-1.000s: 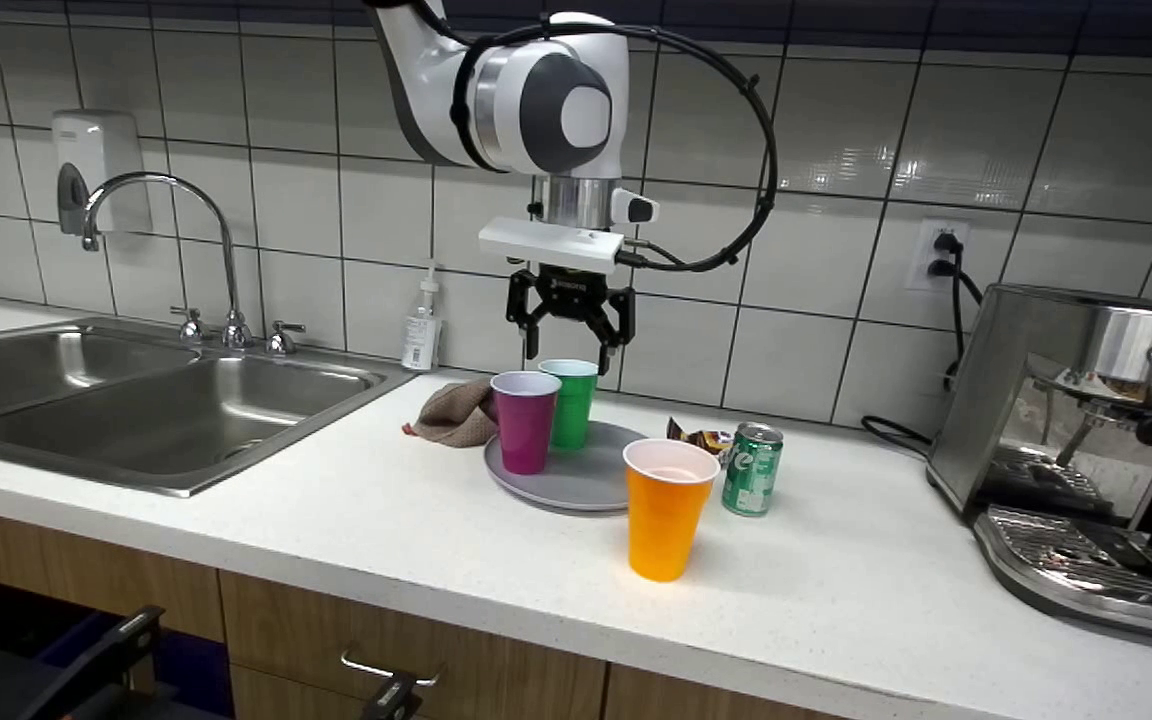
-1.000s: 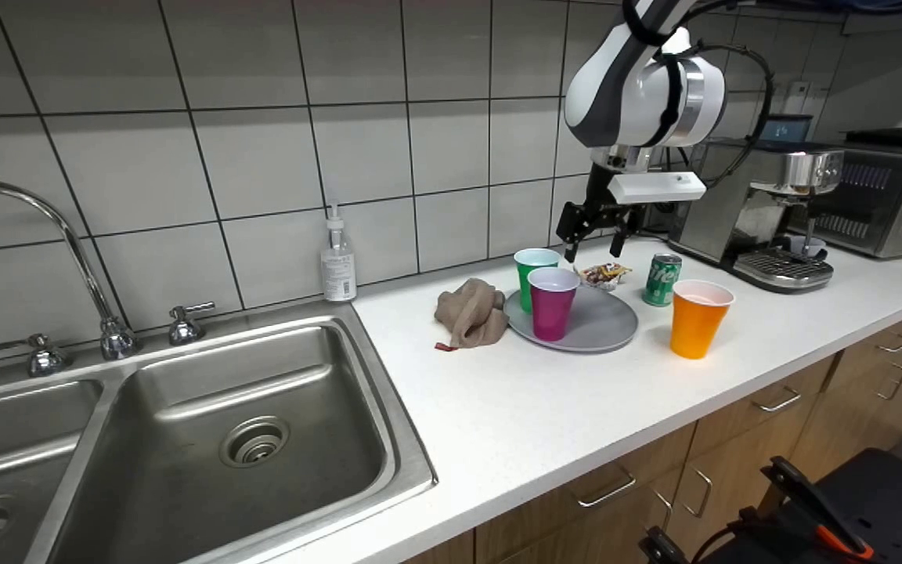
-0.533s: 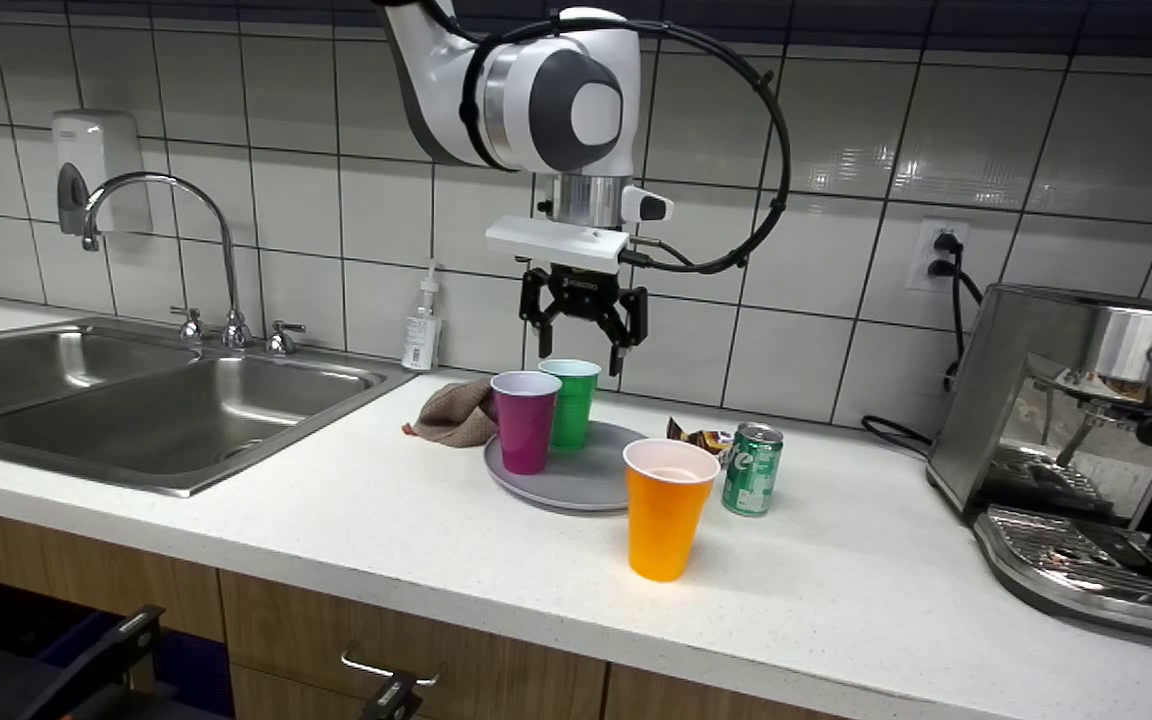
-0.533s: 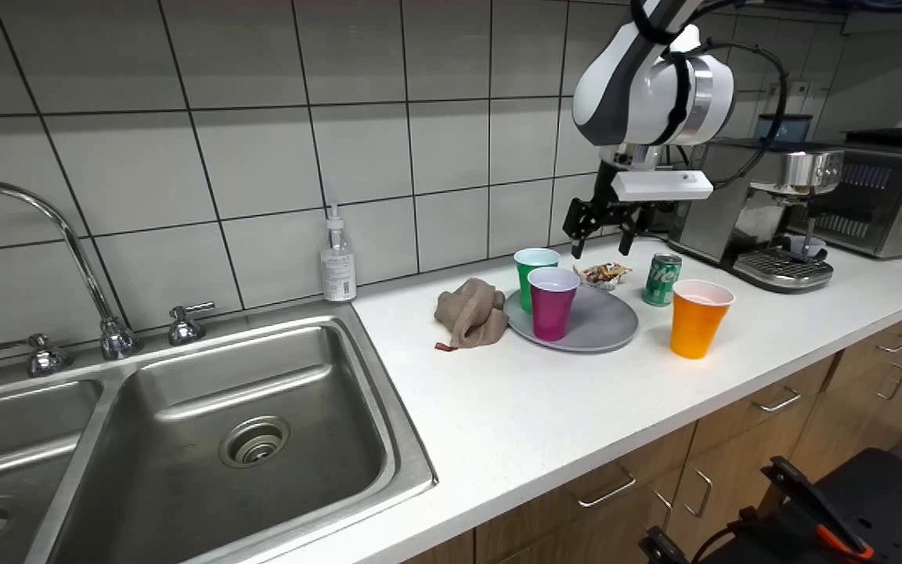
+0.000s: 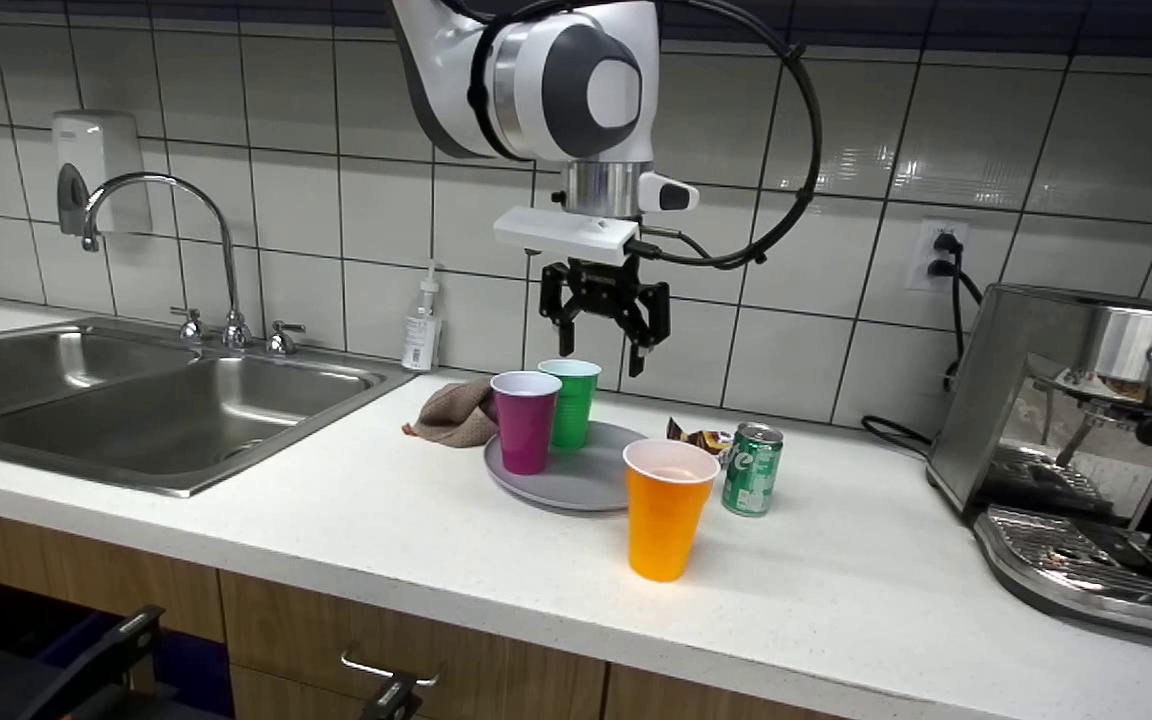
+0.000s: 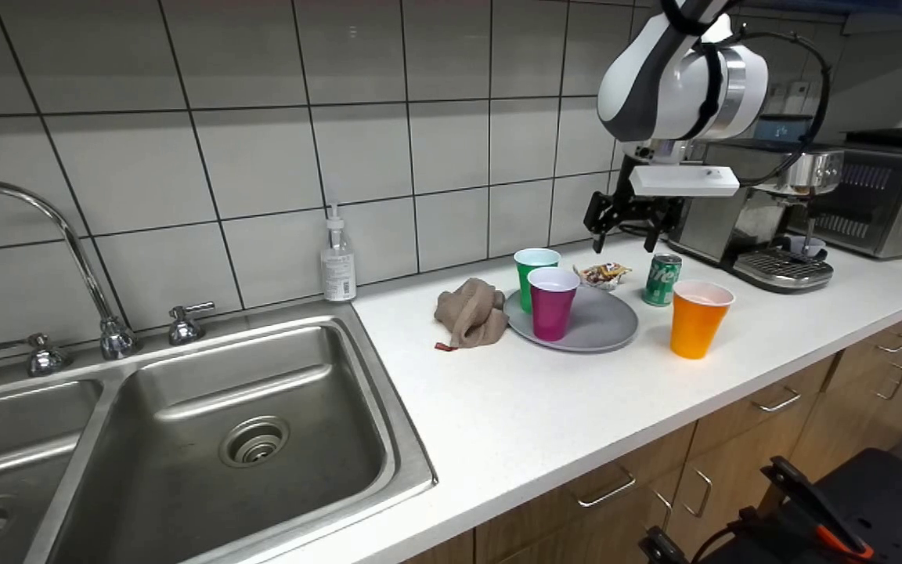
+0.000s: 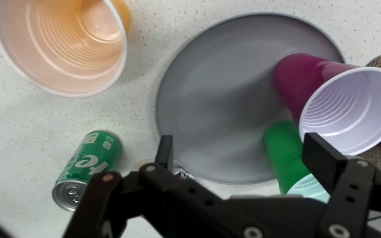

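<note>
Wrist view: plate edge (image 7: 232, 181) below, between spread fingers (image 7: 322, 160)

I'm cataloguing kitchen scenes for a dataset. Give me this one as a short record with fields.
Jaws: open, nothing held, above the counter
On the grey plate: purple cup, green cup, both upright
Around the plate: orange cup, green can, both upright; crumpled brown cloth; crinkled wrapper
Sink: steel, two basins
Appliance: coffee machine
</note>
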Motion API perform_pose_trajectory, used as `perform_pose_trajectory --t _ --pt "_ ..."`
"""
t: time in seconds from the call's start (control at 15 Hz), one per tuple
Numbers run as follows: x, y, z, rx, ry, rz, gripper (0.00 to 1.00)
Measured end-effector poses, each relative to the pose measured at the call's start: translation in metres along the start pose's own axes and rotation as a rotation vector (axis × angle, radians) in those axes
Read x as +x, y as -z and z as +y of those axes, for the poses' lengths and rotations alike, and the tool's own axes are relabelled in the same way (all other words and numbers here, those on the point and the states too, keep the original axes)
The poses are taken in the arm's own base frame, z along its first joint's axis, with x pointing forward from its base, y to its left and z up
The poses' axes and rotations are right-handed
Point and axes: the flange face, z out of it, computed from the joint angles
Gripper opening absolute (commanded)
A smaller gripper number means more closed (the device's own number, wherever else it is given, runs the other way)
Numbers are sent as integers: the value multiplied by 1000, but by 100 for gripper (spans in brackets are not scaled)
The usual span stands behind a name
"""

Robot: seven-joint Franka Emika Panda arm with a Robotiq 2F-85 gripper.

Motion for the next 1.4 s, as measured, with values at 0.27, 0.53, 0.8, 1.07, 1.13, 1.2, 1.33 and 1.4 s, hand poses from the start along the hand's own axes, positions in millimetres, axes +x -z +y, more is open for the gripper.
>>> perform_pose_trajectory --t 0.27,0.53,0.8,1.07,1.13,1.2,1.33,1.4 --pt "-10 1 11 -30 -45 -15 100" --pt "-19 -2 18 -35 -84 -46 100" --pt "-27 -5 24 -37 -106 -82 100" --pt "-32 -7 34 -50 -124 -100 100" --pt "-32 -8 36 -51 -128 -102 100" --pt "-33 -8 38 -52 -132 -103 100" --pt "-33 -8 42 -57 -137 -104 100" --pt "-34 -8 44 -61 -141 -105 100"
